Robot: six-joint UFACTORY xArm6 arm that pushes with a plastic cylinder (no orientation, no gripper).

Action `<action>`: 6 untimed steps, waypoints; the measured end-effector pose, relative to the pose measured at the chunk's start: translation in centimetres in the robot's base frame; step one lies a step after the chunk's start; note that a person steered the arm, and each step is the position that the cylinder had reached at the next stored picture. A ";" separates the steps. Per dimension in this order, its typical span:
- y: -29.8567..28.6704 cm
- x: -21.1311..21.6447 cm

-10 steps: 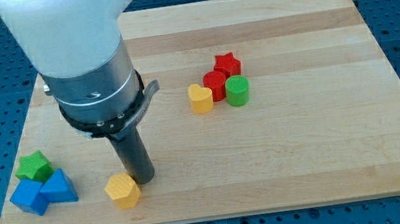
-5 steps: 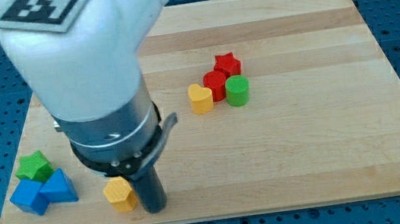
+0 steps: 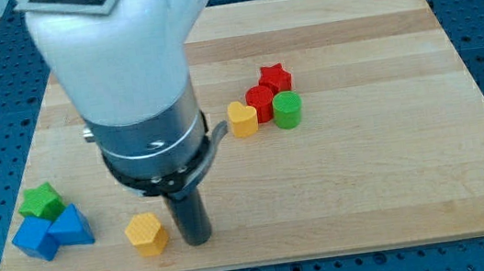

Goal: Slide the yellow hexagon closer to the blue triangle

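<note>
Table (image 3: 397, 190): wooden, bearing 8 blocks.
Arm: no fingers fitted, so nothing is held; my tip (image 3: 198, 241) stands just right of the yellow hexagon (image 3: 146, 234), a slim gap showing.
Yellow hexagon: near the view's bottom edge, right of the blue triangle (image 3: 71, 227), apart from it.
Progress: gap not closed; 1 leftward push likely remains.
</note>
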State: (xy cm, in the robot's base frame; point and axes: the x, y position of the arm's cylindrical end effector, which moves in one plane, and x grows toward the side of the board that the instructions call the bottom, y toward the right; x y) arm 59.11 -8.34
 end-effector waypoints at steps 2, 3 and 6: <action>-3.1 -0.5; -4.0 -0.6; -6.1 -0.7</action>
